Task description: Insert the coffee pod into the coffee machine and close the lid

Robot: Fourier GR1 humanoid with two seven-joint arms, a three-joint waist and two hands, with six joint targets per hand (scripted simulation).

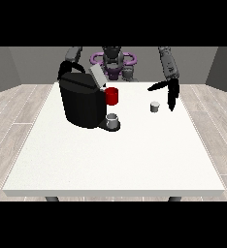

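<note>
A small grey coffee pod (155, 106) stands on the white table (115, 155), right of centre. The black coffee machine (81, 101) sits at the left with its grey lid (97, 75) tilted up. A grey cup (113, 119) rests on the machine's front tray. The hand at the view's right (171, 92) hangs just right of the pod and slightly above it. Its fingers point straight down and its thumb sticks out to the left, holding nothing. The hand at the view's left (67, 67) lies behind the machine's top, mostly hidden.
The machine's red pod holder juts out from its right side. The table's front half lies between the machine and the near edge.
</note>
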